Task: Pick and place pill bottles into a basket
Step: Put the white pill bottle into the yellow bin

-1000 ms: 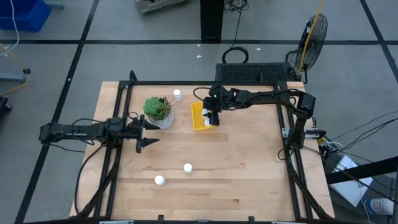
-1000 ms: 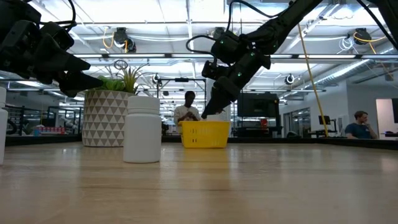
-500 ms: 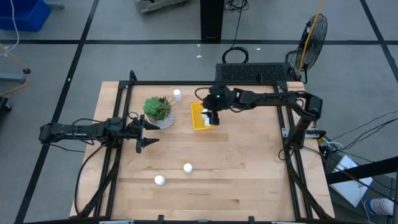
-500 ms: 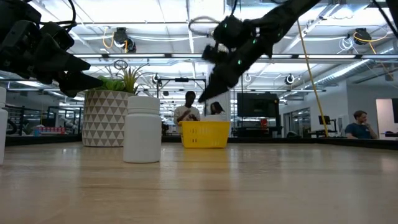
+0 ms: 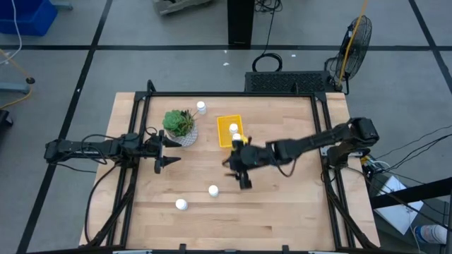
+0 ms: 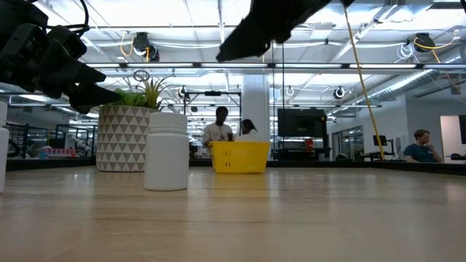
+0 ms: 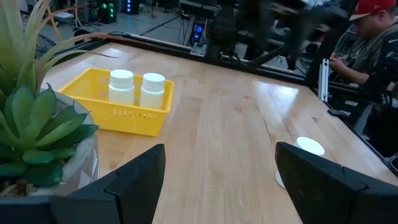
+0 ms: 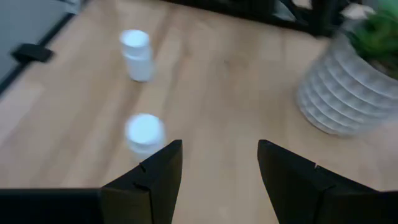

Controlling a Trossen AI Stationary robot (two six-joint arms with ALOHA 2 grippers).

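Although the tabletop (image 5: pixel 282 204) carries five bottles in all, only two of them stand inside the yellow basket (image 5: pixel 224 127), so by my judgement the task is less than half done. The two bottles in the basket (image 7: pixel 137 89) are upright and side by side, well behind the fingers of the right arm. Three bottles are left outside. One bottle (image 5: pixel 201 107) stands beside the plant pot (image 5: pixel 181 128), on its far side from the left fingers. The nearest bottle (image 5: pixel 213 190) is just ahead of the right fingers (image 5: pixel 242 173), and the last bottle (image 5: pixel 181 204) is a little beyond it.

The right fingers are about half open and hold nothing; they seem to aim at the nearest bottle, which I take as the next one to pick. The left fingers (image 5: pixel 161 150) wait near the plant pot, wide apart and with nothing between them.
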